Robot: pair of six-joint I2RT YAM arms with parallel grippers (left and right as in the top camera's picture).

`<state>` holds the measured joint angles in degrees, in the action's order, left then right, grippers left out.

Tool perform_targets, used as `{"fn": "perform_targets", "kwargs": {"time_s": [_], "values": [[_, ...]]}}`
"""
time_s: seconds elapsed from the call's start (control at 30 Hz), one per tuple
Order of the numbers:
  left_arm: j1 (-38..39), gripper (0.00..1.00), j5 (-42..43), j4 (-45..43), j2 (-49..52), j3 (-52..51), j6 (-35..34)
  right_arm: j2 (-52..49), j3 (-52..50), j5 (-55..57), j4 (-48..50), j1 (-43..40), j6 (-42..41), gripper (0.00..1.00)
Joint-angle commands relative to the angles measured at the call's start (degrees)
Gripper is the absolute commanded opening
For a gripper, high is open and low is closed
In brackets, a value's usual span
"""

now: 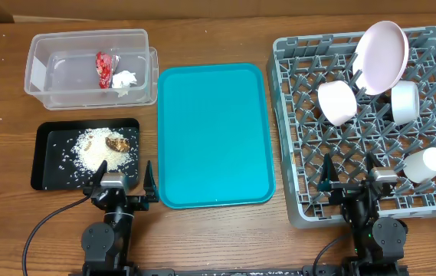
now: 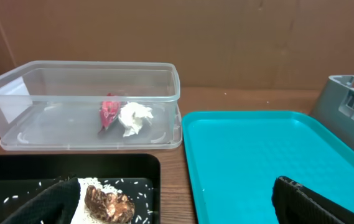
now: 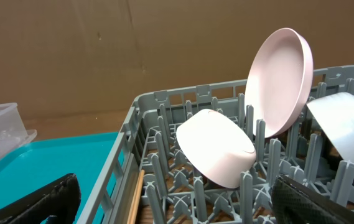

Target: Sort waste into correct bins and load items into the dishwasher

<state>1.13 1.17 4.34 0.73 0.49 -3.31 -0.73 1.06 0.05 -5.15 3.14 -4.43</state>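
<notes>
Your left gripper (image 1: 122, 182) sits just near the black tray (image 1: 49, 172), and your right gripper (image 1: 350, 181) sits at the rack's (image 1: 294, 115) near rim. Both are spread and empty. The plate (image 1: 382, 55) stands on edge between pegs near the rack's back. It looks rigid, smooth and breakable, so take it by the upper rim. The wrapper (image 1: 104, 67) and tissue (image 1: 126, 79) lie in the tub (image 1: 41, 46).
</notes>
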Motion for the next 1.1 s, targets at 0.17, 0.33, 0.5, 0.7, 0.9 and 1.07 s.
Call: {"fn": "perform_targets", "kwargs": {"time_s": [0.17, 0.33, 0.5, 0.7, 0.9, 1.07], "values": [[0.07, 1.0, 1.2, -0.04, -0.57, -0.22, -1.18, 0.55, -0.61, 0.33, 0.39, 0.33, 0.35, 1.0], [0.07, 1.0, 1.18, -0.04, -0.52, -0.22, -1.18, 0.55, -0.61, 0.31, 0.39, 0.33, 0.35, 1.0], [0.07, 1.0, 1.2, -0.04, -0.52, -0.22, -1.18, 0.55, -0.61, 0.33, 0.39, 0.33, 0.35, 1.0], [0.07, 1.0, 1.18, -0.04, -0.52, -0.22, -1.18, 0.55, -0.61, 0.33, 0.39, 0.33, 0.35, 1.0], [0.07, 1.0, 1.2, -0.04, -0.52, -0.22, -1.18, 0.55, -0.61, 0.33, 0.39, 0.33, 0.35, 1.0], [0.07, 1.0, 1.18, -0.04, -0.52, -0.22, -1.18, 0.55, -0.61, 0.31, 0.39, 0.33, 0.35, 1.0]]}}
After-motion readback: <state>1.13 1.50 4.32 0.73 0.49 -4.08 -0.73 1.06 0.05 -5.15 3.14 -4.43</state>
